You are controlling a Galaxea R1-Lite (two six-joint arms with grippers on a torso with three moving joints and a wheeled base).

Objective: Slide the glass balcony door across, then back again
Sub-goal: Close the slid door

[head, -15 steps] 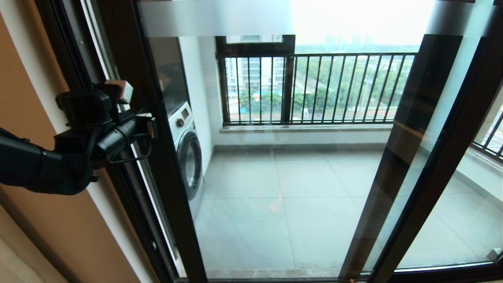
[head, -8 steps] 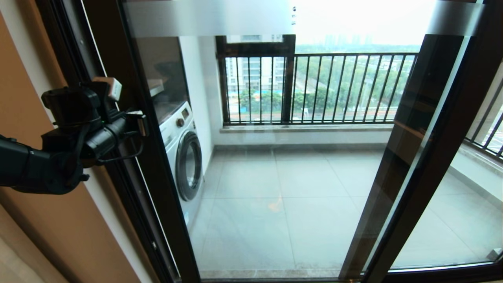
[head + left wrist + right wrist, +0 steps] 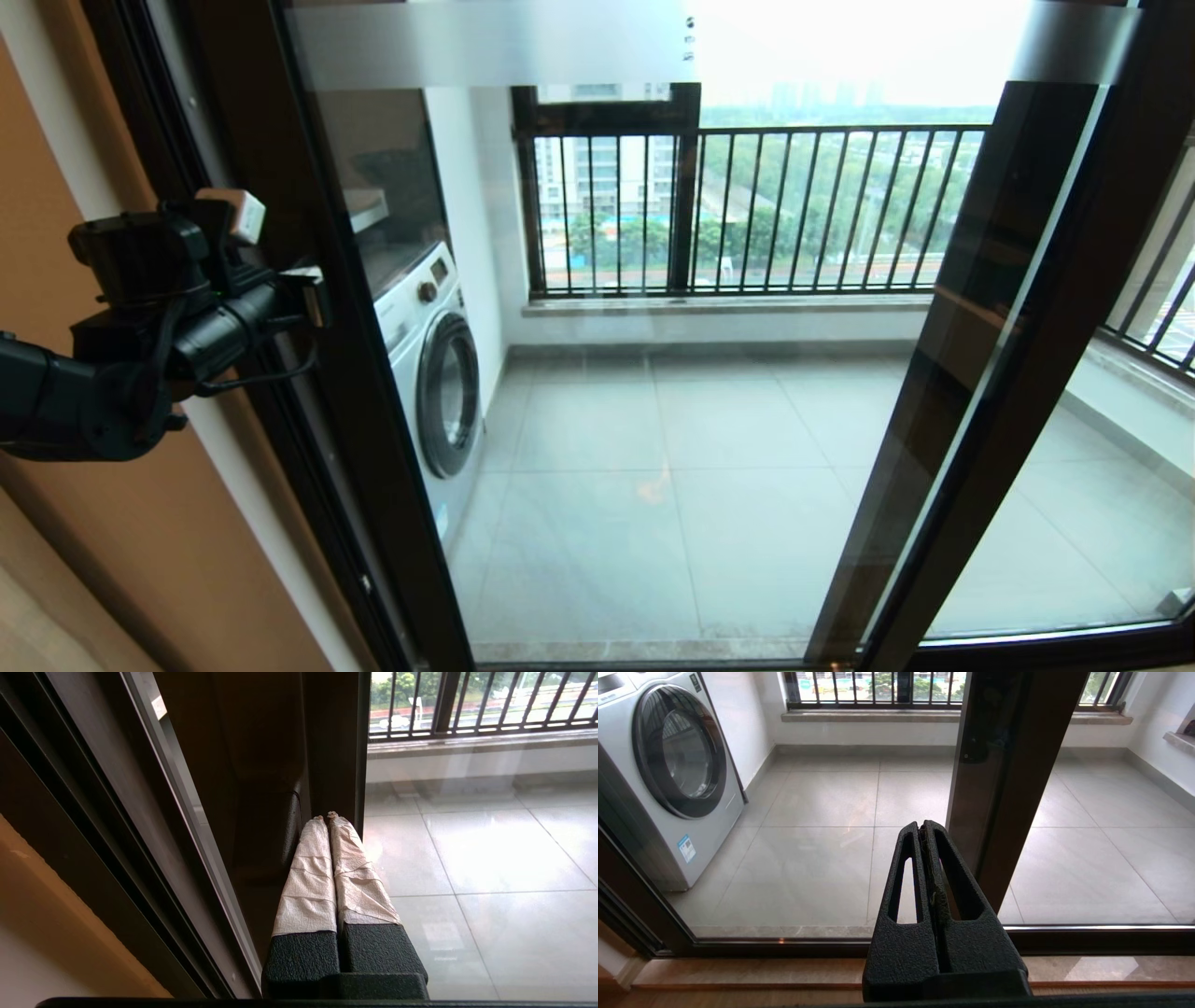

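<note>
The glass balcony door (image 3: 597,439) fills the head view, with a frosted top band (image 3: 485,42) and a dark left stile (image 3: 327,392). My left gripper (image 3: 316,297) is at that stile at mid height, shut with nothing between its fingers. In the left wrist view its tape-wrapped fingers (image 3: 322,868) lie together, their tips (image 3: 325,817) against the stile (image 3: 331,742) right beside the black bar handle (image 3: 290,830). My right gripper (image 3: 923,826) is shut and empty, held low in front of the glass near another dark stile (image 3: 1008,779); it is out of the head view.
A white front-loading washing machine (image 3: 439,373) stands on the balcony behind the glass at the left. The black railing window (image 3: 747,205) closes the balcony's far side. An orange-beige wall (image 3: 103,560) and the outer door frame (image 3: 177,112) lie left of my arm. The floor track (image 3: 784,945) runs below.
The door's left stile has slid to the left, and my left gripper has moved left with it. More of the washing machine now shows through the glass.
</note>
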